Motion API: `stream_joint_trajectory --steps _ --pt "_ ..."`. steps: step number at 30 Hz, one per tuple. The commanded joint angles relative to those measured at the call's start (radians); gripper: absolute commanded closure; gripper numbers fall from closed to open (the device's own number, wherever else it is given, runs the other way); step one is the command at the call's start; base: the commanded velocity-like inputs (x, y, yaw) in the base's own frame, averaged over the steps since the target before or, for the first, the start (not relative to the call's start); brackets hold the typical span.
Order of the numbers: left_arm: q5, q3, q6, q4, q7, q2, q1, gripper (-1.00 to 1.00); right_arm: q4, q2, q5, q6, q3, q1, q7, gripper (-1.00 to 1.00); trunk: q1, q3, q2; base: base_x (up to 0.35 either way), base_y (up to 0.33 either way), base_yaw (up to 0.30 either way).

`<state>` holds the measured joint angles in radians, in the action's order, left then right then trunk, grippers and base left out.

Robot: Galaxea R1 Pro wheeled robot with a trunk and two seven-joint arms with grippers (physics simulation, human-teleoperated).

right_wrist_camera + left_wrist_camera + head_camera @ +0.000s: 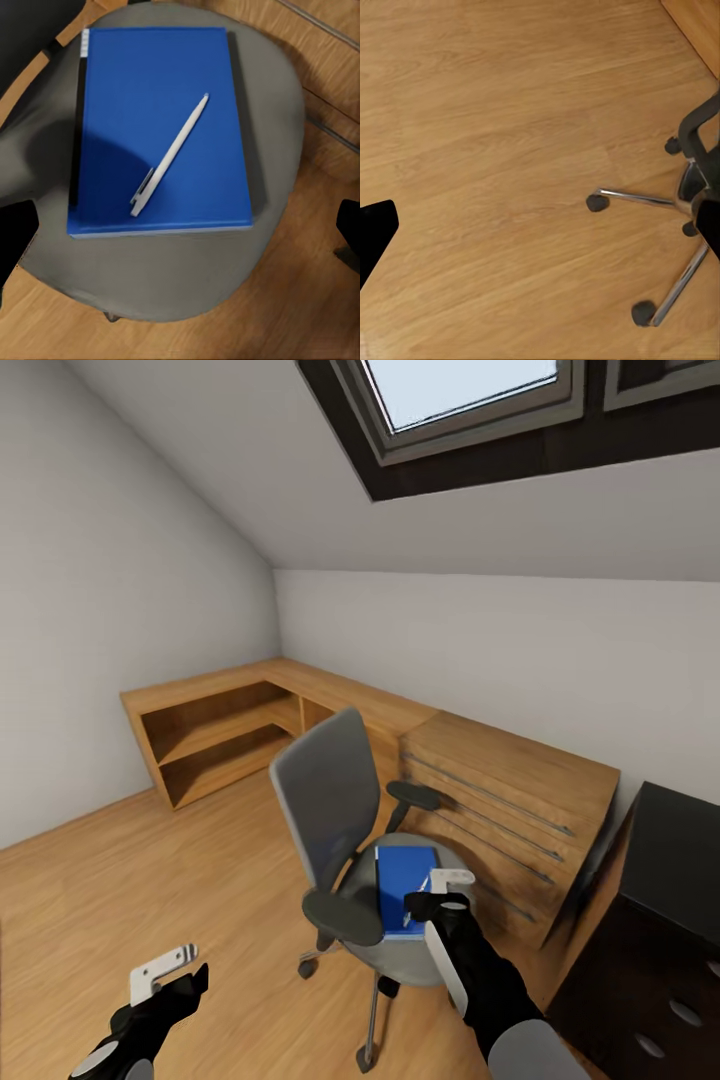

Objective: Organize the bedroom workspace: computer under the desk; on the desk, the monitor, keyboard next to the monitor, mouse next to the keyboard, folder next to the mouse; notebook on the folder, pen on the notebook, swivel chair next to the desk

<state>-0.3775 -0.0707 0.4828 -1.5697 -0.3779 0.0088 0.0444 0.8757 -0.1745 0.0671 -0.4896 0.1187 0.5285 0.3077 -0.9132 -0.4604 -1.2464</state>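
The folder (pixel 161 131) lies flat on the swivel chair (pixel 330 790) seat, with the pen (pixel 170 154) resting diagonally on its cover. The right hand (pixel 440 895) hovers directly above the folder, fingers apart, holding nothing. The left hand (pixel 165 980) hangs over the wooden floor (pixel 495 150), fingers apart, near the chair's casters.

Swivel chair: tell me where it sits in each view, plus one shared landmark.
Head view: swivel chair at lower centre, before the oak drawers.
Left wrist view: its chrome base and casters at the right edge.
Right wrist view: grey seat under the folder.
Shared landmark: the wooden floor.
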Motion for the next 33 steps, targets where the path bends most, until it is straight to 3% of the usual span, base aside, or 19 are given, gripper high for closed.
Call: stream_joint_trajectory --steps 1,16,33 --pt "-0.011 0.0 0.002 -0.002 -0.007 0.0 0.0 -1.0 0.0 0.0 0.007 -0.004 0.002 0.001 0.008 -1.0 -0.001 -0.001 -0.001 0.324 0.0 0.0" --pt "-0.012 -0.003 0.002 -0.003 -0.006 0.002 0.0 -1.0 -0.084 0.0 0.01 0.003 0.004 0.01 0.008 -1.0 -0.001 -0.001 -0.001 0.313 0.05 0.0" --pt "-0.016 -0.004 0.003 -0.046 -0.006 -0.001 0.0 -1.0 -0.199 0.0 0.015 0.004 0.004 0.068 0.007 -1.0 -0.008 -0.007 -0.015 0.035 0.013 0.0"
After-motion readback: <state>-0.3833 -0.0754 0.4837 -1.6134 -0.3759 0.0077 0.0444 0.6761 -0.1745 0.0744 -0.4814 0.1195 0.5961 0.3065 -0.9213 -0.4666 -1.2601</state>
